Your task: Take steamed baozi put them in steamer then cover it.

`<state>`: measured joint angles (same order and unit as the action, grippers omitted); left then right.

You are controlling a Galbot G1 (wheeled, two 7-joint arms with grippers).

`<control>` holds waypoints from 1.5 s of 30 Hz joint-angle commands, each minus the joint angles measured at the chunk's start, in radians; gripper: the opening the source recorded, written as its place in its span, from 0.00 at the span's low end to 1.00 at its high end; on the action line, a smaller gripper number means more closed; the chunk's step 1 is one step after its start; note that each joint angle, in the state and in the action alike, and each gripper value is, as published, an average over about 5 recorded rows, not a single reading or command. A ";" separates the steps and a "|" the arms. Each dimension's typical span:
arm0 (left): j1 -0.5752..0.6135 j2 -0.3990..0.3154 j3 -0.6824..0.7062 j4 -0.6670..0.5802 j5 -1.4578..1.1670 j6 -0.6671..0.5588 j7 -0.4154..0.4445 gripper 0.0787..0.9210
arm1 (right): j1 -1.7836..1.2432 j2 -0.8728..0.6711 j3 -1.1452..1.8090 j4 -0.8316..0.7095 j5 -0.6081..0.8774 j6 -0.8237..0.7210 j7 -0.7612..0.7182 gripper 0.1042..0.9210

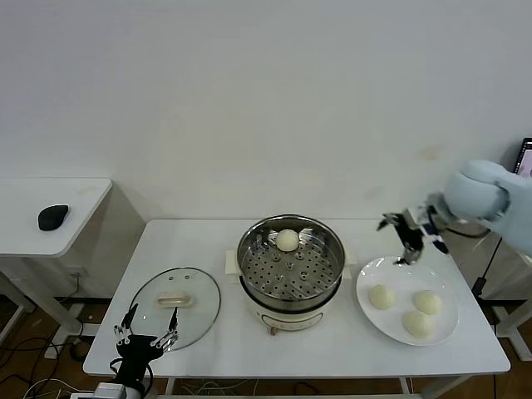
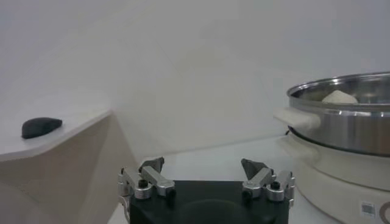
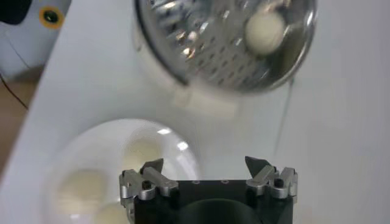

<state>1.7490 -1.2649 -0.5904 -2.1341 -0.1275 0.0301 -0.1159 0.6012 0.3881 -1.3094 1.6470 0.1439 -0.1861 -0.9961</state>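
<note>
My right gripper (image 1: 409, 239) is up in the air above the back edge of the white plate (image 1: 449, 332), on the right side of the table (image 1: 208, 241). Its fingers are spread wide apart and nothing is between them. In my right wrist view the 2 fingertips (image 3: 152, 165) stand far from each other, with the plate and the steamer below them.

My left gripper (image 1: 146, 332) waits up in the air at the front left corner of the table, just in front of the cover. Its fingers are spread wide too, and it holds nothing.

The steamer (image 1: 290, 268) sits in the middle of the table. It is a shiny steel pot on a white base, with a tray full of little holes inside. 1 steamed baozi (image 1: 288, 240) lies on that tray, at the back, near the far wall of the pot. From my left wrist view I can see its pale top (image 2: 339, 97) poking just over the rim.

3 more steamed baozi are on the white plate to the right of the steamer: 1 on the left (image 1: 381, 297), 1 on the right (image 1: 428, 302), and 1 at the front (image 1: 418, 323).

The cover (image 1: 175, 306) lies flat on the table to the left of the steamer. It is clear glass with a cream handle on top. The steamer is open.

A black computer mouse (image 1: 53, 217) sits on the small side table (image 1: 83, 195) far to the left.
</note>
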 commanded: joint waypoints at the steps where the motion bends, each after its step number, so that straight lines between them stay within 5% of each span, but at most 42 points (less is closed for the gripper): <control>1: -0.009 0.001 -0.002 0.014 -0.024 -0.013 0.002 0.88 | -0.471 -0.176 0.342 0.008 -0.100 -0.064 0.008 0.88; 21: -0.017 -0.005 -0.035 0.045 -0.025 -0.016 0.004 0.88 | -0.693 0.202 0.467 -0.338 -0.214 0.001 0.055 0.88; 39: -0.028 -0.008 -0.037 0.060 -0.011 -0.014 0.003 0.88 | -0.689 0.298 0.467 -0.423 -0.245 -0.006 0.055 0.88; 45: -0.031 -0.009 -0.035 0.063 -0.012 -0.014 0.003 0.88 | -0.677 0.287 0.464 -0.420 -0.253 -0.012 0.036 0.76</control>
<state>1.7190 -1.2745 -0.6261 -2.0719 -0.1401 0.0157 -0.1124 -0.0692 0.6457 -0.8537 1.2591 -0.0932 -0.1934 -0.9476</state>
